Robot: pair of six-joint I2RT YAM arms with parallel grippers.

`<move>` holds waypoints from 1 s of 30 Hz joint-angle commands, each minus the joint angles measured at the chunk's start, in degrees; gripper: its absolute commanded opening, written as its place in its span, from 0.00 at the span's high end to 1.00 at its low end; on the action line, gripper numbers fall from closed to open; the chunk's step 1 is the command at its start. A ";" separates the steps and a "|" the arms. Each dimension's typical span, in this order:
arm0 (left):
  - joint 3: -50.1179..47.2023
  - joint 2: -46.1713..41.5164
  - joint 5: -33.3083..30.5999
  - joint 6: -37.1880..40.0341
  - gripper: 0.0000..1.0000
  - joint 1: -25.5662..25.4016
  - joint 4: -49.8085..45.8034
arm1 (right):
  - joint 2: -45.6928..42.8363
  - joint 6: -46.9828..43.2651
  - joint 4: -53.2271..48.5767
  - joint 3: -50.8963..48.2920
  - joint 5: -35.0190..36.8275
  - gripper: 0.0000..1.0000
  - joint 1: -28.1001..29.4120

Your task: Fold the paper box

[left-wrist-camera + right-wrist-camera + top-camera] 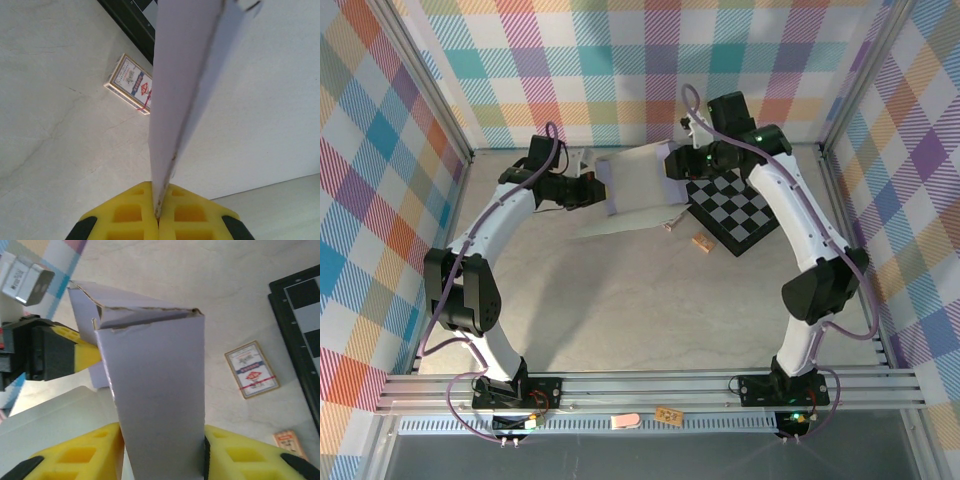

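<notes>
The partly folded paper box (638, 185), its inside visible, is held toward 12 o'clock on the desk (620, 300). The left gripper (158, 212) is clamped tight on one thin panel. The right gripper (162, 440), half-closed, squeezes a folded section. A checkerboard (735, 210) lies at the box's 3 o'clock.

The right claw (162, 430) has yellow fingers (240, 452); the paper box (160, 365) between them is pale lavender, off-white on its reverse. Right of that claw lies a cream card pack (251, 369) printed red and blue, then a black-and-white checkerboard (300, 315). The table (620, 300) is pale grey, marbled; the walls (620, 60) pastel plaid.
</notes>
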 commanded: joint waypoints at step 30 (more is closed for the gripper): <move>0.39 -1.27 -0.32 1.68 1.00 -4.24 -2.65 | 1.12 -0.39 2.06 -12.05 12.28 0.55 1.72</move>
